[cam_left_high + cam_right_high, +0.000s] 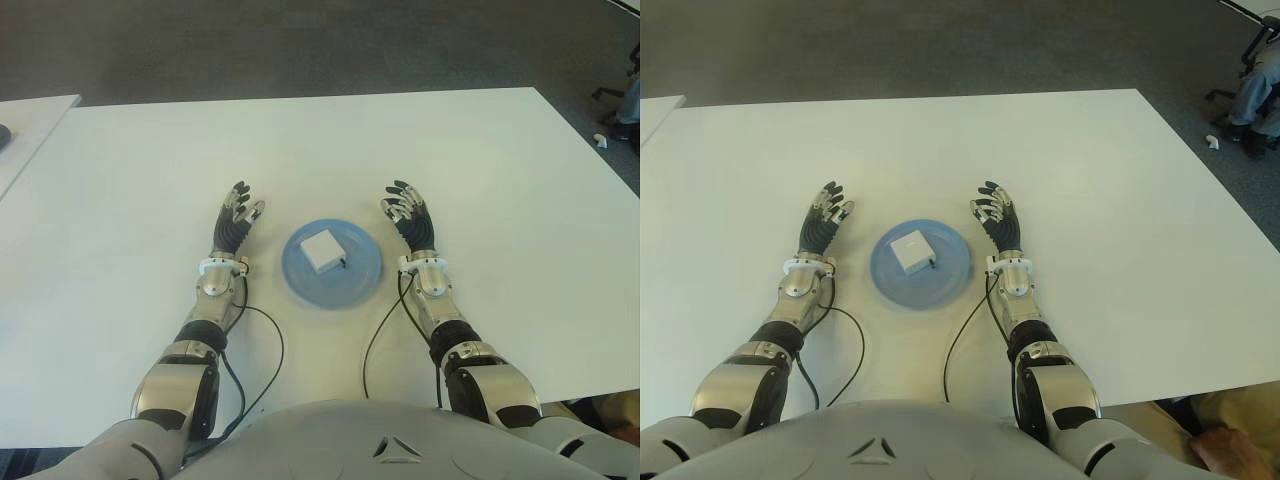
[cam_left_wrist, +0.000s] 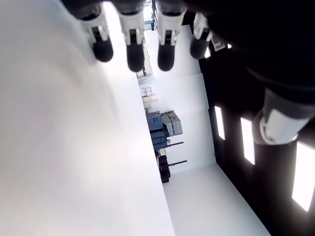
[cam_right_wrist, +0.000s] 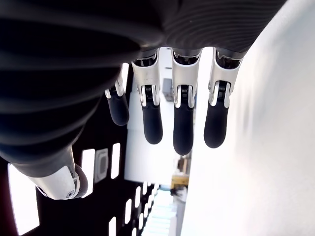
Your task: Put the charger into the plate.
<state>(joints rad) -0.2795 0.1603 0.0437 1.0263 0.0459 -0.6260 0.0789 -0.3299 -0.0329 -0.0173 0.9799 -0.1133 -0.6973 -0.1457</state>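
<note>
A white square charger (image 1: 323, 250) lies inside the round blue plate (image 1: 360, 282), near the plate's middle, on the white table (image 1: 330, 150). My left hand (image 1: 236, 218) shows just to the left of the plate, fingers spread and holding nothing. To the right of the plate is my right hand (image 1: 407, 212), also open and empty. Both wrist views show only straight fingers (image 3: 183, 123) with nothing between them. Neither hand touches the charger or the plate.
Black cables (image 1: 262, 350) run from both wrists back toward my body across the table's near part. A second white table edge (image 1: 30, 120) shows at the far left. A person's leg and chair (image 1: 1252, 80) are beyond the far right corner.
</note>
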